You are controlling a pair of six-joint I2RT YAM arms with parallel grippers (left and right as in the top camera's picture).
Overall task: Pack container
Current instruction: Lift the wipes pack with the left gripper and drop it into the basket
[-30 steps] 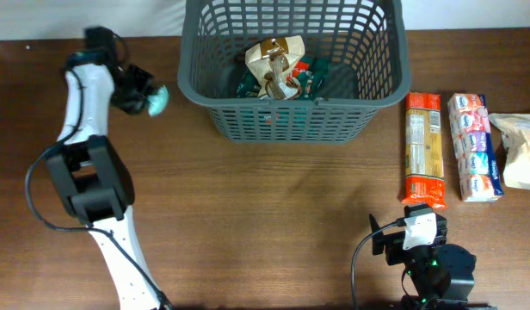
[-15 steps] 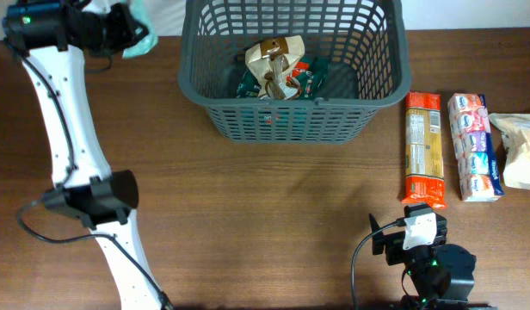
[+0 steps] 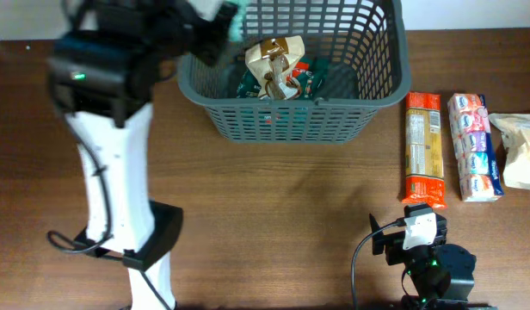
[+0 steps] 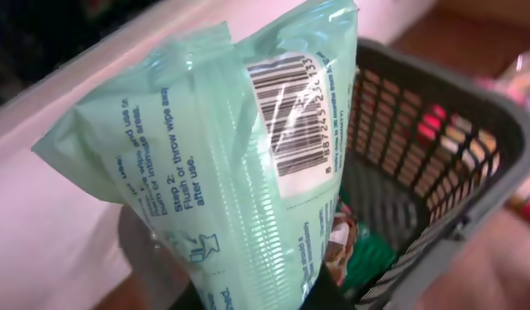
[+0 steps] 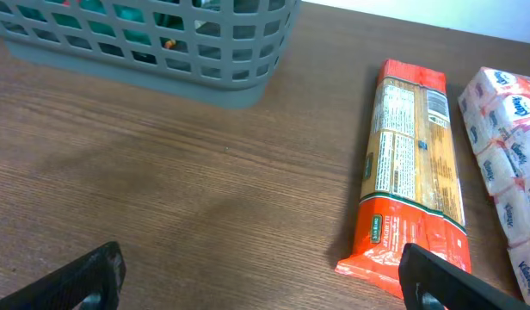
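Note:
The dark grey lattice basket (image 3: pixel 368 95) stands at the back of the table; it also shows in the left wrist view (image 4: pixel 471 164) and the right wrist view (image 5: pixel 231 77). Inside lie a brown-and-white packet (image 3: pixel 276 65) and a green packet (image 3: pixel 310 76). My left gripper (image 3: pixel 222 26) is shut on a pale green wipes packet (image 4: pixel 239 155), held high over the basket's back left corner; the packet's tip shows overhead (image 3: pixel 237 19). My right gripper (image 5: pixel 263 280) is open and empty, low over the table at the front right, near a red spaghetti packet (image 5: pixel 411 172).
Right of the basket lie the spaghetti packet (image 3: pixel 422 148), a pack of tissues (image 3: pixel 474 146) and a beige bag (image 3: pixel 521 151). The right arm's base (image 3: pixel 424 258) sits at the front right.
My left arm has swung right from the table's far left edge, carrying the wipes packet up and over the basket's left rim. The right arm has not moved.

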